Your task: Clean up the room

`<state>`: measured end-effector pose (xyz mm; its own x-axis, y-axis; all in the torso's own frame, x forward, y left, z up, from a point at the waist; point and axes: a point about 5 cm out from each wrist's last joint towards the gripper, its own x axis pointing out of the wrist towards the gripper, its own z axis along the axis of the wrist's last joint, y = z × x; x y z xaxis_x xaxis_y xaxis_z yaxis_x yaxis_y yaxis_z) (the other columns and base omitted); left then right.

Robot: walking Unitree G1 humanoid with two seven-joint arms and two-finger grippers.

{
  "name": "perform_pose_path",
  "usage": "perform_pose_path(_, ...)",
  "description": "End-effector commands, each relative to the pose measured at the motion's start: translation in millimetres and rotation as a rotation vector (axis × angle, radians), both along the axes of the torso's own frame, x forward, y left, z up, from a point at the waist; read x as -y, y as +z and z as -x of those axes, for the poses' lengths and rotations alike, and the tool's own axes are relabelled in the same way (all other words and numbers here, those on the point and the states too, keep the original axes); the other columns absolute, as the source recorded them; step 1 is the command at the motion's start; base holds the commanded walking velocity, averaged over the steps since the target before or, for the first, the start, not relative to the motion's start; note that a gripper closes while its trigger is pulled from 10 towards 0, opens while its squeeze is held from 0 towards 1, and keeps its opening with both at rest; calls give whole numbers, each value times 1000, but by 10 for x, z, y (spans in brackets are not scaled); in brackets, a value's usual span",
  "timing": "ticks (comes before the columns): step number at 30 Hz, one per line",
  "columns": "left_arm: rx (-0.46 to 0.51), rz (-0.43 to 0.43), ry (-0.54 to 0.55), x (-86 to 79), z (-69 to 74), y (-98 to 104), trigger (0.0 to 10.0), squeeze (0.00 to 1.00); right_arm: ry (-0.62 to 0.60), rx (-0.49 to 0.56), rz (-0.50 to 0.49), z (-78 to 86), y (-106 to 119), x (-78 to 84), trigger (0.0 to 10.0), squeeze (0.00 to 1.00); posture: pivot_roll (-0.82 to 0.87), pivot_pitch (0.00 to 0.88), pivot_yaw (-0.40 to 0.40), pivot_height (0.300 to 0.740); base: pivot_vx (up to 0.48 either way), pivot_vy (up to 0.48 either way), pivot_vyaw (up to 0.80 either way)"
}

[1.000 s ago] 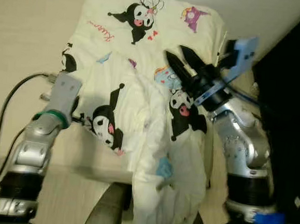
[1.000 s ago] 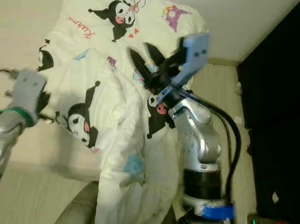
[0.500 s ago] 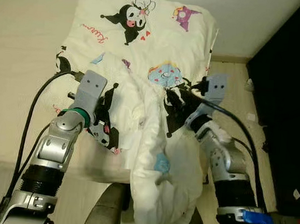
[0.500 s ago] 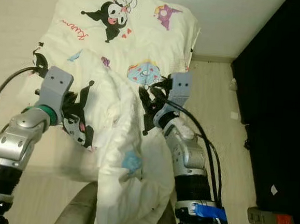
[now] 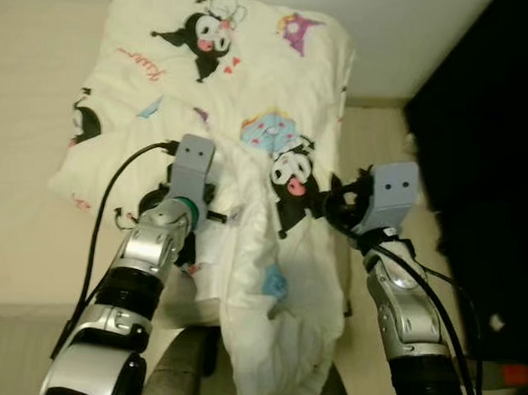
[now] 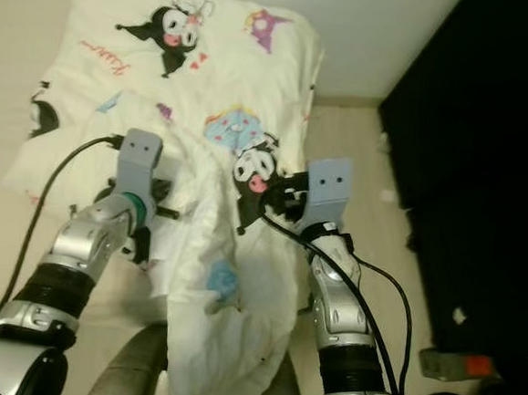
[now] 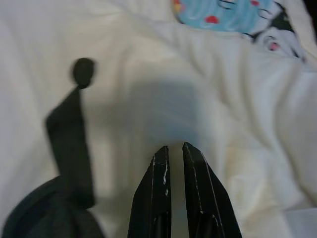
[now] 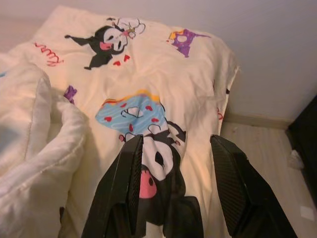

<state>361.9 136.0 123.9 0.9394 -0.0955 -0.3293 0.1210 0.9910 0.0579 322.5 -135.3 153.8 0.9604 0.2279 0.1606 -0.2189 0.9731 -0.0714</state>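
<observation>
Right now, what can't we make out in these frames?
- Left gripper: fingertips nearly together in the left wrist view; whether they pinch the blanket cannot be told.
- Blanket's lower end: cut off by the bottom edge in the eye views.
- Dark area to the robot's right: too dark to identify.
- Right gripper: open over the cartoon print.

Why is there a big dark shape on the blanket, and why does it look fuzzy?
In the left wrist view, the dark patch on the blanket is a shadow below the left hand, and the cloth there is soft and out of focus. The right wrist view is sharper and evenly lit; the eye views are dim, with a black area at the right.
</observation>
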Motion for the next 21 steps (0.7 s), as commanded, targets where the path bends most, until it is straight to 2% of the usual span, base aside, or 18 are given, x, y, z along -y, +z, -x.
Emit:
perform_pose_path(1, -49, 4, 6, -22, 58, -155, 10000, 0, 6, -45, 2, 45, -126, 6, 10000, 0, -112, 278, -36, 740, 0, 0, 0)
perform_pose_path(2, -43, 2, 6, -20, 60, -169, 10000, 0, 9, -55, 9, 54, -156, 0, 10000, 0, -112, 278, -36, 740, 0, 0, 0)
perform_pose_path(3, -26, -17, 11, 0, 68, -198, 10000, 384, 16, -94, 4, 86, -263, -6, 10000, 0, -111, 279, -61, 740, 0, 0, 0)
perform_pose_path(4, -26, -17, 11, 0, 68, -198, 10000, 384, 16, -94, 4, 86, -263, -6, 10000, 0, -111, 279, -61, 740, 0, 0, 0)
perform_pose_path(5, -7, -39, 19, 19, 76, -217, 10000, 1000, 14, -129, 1, 117, -361, -5, 10000, 0, -107, 278, -62, 740, 0, 0, 0)
perform_pose_path(7, 39, -68, 25, 56, 80, -215, 10000, 1000, 15, -168, -9, 159, -480, -14, 10000, 0, -101, 278, -59, 740, 0, 0, 0)
perform_pose_path(13, 94, -64, 12, 135, 38, -149, 10000, 1000, 28, -172, -23, 180, -516, -60, 10000, 0, -88, 282, -32, 740, 0, 0, 0)
perform_pose_path(17, 105, -57, -21, 206, 3, -105, 10000, 1000, 33, -170, -32, 180, -513, -83, 10000, 0, -79, 284, -26, 740, 0, 0, 0)
perform_pose_path(21, 78, -88, -43, 295, -31, -133, 10000, 1000, 35, -171, -37, 171, -517, -105, 10000, 0, -74, 292, -14, 740, 0, 0, 0)
